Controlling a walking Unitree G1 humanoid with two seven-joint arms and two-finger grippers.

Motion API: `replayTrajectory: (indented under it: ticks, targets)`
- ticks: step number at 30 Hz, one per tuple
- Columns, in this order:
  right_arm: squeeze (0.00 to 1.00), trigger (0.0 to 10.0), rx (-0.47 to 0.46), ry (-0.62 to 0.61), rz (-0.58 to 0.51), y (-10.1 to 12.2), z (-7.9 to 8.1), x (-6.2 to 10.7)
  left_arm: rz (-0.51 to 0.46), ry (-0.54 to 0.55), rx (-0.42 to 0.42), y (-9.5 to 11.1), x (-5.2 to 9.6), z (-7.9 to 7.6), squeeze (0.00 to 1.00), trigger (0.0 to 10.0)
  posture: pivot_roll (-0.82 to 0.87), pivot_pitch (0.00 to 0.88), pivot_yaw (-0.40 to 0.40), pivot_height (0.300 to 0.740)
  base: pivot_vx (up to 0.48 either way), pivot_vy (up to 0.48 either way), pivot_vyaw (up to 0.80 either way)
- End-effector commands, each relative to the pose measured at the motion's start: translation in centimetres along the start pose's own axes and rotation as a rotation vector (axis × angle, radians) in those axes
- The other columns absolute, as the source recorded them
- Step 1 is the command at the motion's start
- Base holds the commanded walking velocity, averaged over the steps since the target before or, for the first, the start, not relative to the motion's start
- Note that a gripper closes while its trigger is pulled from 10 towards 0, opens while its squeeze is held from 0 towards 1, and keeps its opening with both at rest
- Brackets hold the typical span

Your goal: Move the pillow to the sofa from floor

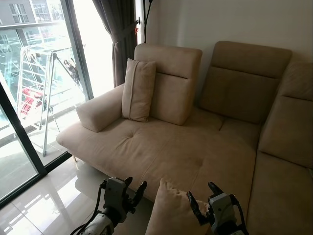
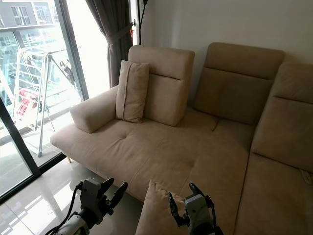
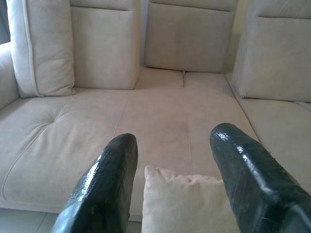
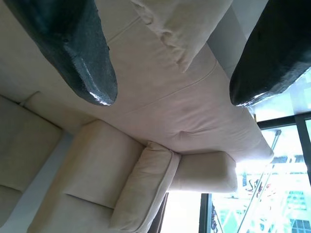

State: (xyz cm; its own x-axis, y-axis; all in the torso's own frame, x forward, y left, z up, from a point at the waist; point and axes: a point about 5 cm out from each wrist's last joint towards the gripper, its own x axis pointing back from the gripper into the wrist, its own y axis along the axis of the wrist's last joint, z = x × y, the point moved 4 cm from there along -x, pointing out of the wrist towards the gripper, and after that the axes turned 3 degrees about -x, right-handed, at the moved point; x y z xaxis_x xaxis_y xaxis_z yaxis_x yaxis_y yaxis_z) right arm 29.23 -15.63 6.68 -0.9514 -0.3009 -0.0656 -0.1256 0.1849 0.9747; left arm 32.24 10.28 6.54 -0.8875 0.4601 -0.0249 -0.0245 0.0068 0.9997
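A beige pillow (image 1: pixel 172 211) stands upright at the front edge of the beige sofa (image 1: pixel 161 147), low in the head views between my two grippers. My left gripper (image 1: pixel 135 184) is open just left of the pillow, over the floor. In the left wrist view the pillow's top (image 3: pixel 187 201) sits between the spread fingers (image 3: pixel 104 184). My right gripper (image 1: pixel 200 190) is open at the pillow's right side, and its wrist view has a pillow corner (image 4: pixel 182 24) between the wide-apart fingers (image 4: pixel 73 48). Whether either gripper touches the pillow is unclear.
A second beige pillow (image 1: pixel 138 90) leans against the sofa's backrest at the left armrest (image 1: pixel 100 110). Glossy tile floor (image 1: pixel 49 200) lies to the left. A glass balcony door (image 1: pixel 29 98) and a dark curtain (image 1: pixel 120 39) stand beyond it.
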Motion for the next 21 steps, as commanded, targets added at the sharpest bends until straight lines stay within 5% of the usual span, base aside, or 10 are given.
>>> replayTrajectory:
  ticks: [1, 21]
  targets:
    - [0.0, 10.0, 0.003, -0.005, 0.007, -0.27, -0.11, 0.17, 0.019, -0.012, -0.017, -0.48, 0.17, -0.17, 0.0, 10.0, -0.01, 0.0, 0.001, 0.74, 0.0, 0.0, 0.0]
    - [0.0, 10.0, 0.006, -0.002, 0.01, -0.38, -0.14, 0.22, 0.017, -0.01, -0.018, -0.47, 0.19, -0.37, 0.0, 10.0, -0.01, 0.0, -0.004, 0.74, 0.037, 0.0, 0.0]
